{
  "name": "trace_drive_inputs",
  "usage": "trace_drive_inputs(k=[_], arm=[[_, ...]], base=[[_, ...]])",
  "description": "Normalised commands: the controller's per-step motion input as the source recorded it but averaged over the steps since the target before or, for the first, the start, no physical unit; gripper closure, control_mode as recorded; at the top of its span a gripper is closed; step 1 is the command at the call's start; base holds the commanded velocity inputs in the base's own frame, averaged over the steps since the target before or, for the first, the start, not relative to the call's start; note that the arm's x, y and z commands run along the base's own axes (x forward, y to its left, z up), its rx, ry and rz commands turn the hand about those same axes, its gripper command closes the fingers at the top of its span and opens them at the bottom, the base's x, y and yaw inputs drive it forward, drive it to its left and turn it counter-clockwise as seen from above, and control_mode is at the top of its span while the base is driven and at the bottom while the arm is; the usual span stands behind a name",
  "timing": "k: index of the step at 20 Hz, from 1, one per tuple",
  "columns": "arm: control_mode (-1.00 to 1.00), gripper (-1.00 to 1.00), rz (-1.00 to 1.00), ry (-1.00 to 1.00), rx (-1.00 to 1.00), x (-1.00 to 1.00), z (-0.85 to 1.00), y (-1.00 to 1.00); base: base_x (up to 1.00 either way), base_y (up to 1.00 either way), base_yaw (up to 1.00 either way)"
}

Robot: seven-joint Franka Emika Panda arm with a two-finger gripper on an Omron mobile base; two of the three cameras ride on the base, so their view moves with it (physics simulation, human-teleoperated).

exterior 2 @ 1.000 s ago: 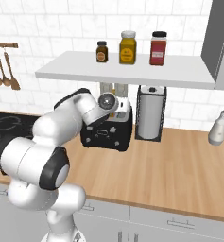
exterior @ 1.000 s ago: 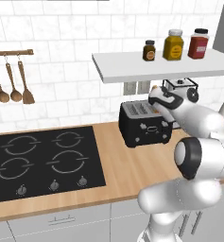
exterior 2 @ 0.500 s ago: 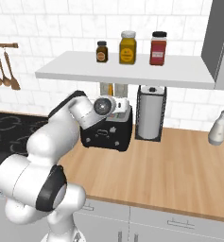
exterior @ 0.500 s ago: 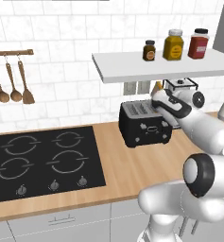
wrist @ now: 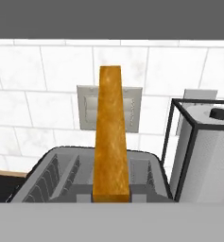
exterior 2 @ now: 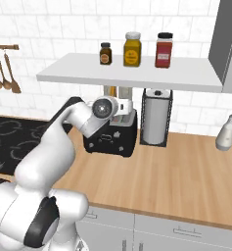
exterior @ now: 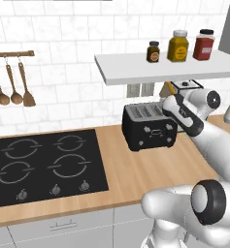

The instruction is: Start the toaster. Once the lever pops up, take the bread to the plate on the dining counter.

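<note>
I see the bread edge-on, rising straight ahead of my gripper, apparently clamped on it, above the toaster slots.

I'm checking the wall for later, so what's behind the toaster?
Behind the toaster is white tiled wall with a grey outlet plate. The upright bread covers the plate's middle, and the toaster body hides the wall lower down.
</note>
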Motion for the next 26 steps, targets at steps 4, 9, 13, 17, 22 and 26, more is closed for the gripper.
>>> trace_drive_inputs(k=[4, 9, 13, 17, 22, 26], arm=[[-1.0, 1.0, 0.0, 0.0, -0.05, -0.57, 0.05, -0.09], [-1.0, 1.0, 0.0, 0.04, -0.1, -0.61, 0.08, -0.06], [-1.0, 1.0, 0.0, 0.14, -0.14, -0.54, 0.55, 0.0], [-1.0, 1.0, 0.0, 0.26, -0.15, -0.55, 0.64, -0.05], [-1.0, 1.0, 0.0, 0.33, -0.17, -0.53, 0.51, -0.02], [-1.0, 1.0, 0.0, 0.11, -0.08, -0.69, -0.1, 0.0]], base=[[0.0, 0.0, 0.0], [0.0, 0.0, 0.0], [0.0, 0.0, 0.0], [0.0, 0.0, 0.0], [0.0, 0.0, 0.0], [0.0, 0.0, 0.0]])
